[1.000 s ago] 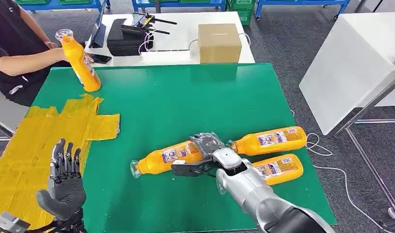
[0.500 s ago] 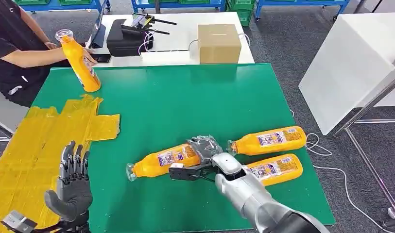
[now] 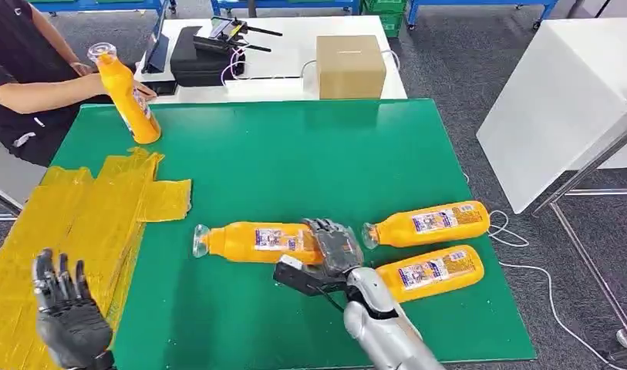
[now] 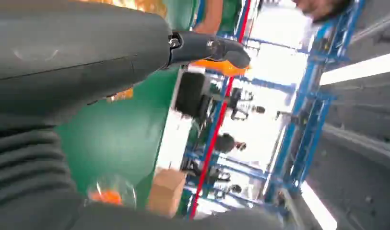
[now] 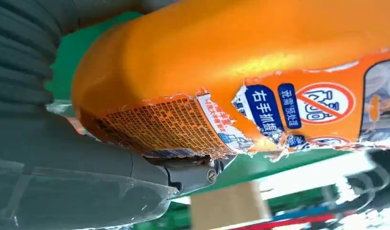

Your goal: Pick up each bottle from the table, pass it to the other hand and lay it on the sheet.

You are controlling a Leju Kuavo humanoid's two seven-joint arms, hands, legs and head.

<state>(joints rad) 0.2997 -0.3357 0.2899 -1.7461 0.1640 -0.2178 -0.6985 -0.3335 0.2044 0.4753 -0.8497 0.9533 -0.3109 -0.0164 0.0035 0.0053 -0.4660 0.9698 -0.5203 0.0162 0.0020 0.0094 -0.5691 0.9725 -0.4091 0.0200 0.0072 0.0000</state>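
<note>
Green covering extends across the whole surface [image 3: 294, 154]. A sheet [image 3: 71, 223] of yellow material, pieced together from strips, lies over its left part.

Right hand [image 3: 329, 250]: fingers closed around the base end of an orange bottle [image 3: 256, 241], gripping it. The bottle lies roughly level, its clear cap pointing toward the yellow sheet. The right wrist view confirms the hold: the orange body with its torn label [image 5: 221, 120] sits directly against the grey thumb [image 5: 135, 172].

Left hand [image 3: 63, 316]: positioned over the near part of the yellow sheet at the surface's left corner, palm up, fingers spread and upright, holding nothing. In the left wrist view one dark finger [image 4: 207, 48] extends straight out.

Two further orange bottles lie on their sides on the green covering, to the right of the right hand. The farther one [image 3: 426, 223] has its cap end just beside the gripping fingers. The nearer one [image 3: 429, 271] lies parallel to it, close to the right forearm.

A fourth orange bottle [image 3: 126, 94] is at the far left corner, standing upright, with a person's hand [image 3: 140, 91] behind it; the person [image 3: 25, 85] sits at that corner in dark clothing.

Beyond the green covering, a white desk [image 3: 279, 38] carries a cardboard box [image 3: 350, 65] and black equipment [image 3: 202, 54]. A white panel [image 3: 557, 100] stands to the right on the grey floor.
</note>
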